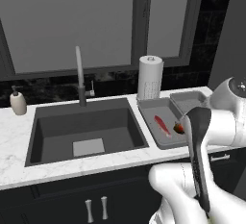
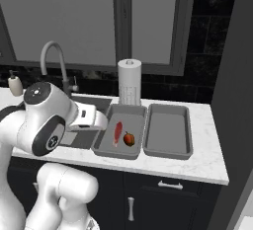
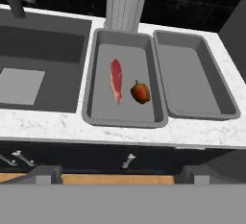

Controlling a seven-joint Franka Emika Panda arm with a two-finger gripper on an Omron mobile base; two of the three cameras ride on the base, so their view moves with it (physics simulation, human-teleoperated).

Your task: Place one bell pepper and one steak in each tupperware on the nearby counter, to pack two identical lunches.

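I see the counter (image 2: 207, 162), a white stone top with grey marks, sitting over black cabinets (image 3: 86, 158) with silver handles. A dark sink (image 1: 86, 131) is sunk into the left part of it, and a flat grey piece (image 1: 88, 147) lies on the sink floor. A tall tap (image 1: 79, 76) stands at the far side of the sink. To the right of the sink are two grey tupperware tubs, side by side and just about touching. The left tupperware (image 3: 98, 50) holds one steak (image 3: 116, 86) and one bell pepper (image 3: 140, 93). The steak is long, thin and red, and the red bell pepper lies just to its right, near it but not touching. The right tupperware (image 3: 192, 83) sits beside it. A white paper towel roll (image 2: 129, 82) stands upright at the far end of the left tub, by the wall. A small soap bottle (image 1: 18, 101) stands far off to the left of the sink. My gripper (image 3: 115, 175) hangs on the near side of the counter, looking down at the tubs. Its fingers (image 3: 45, 175) are spread wide apart and hold nothing.
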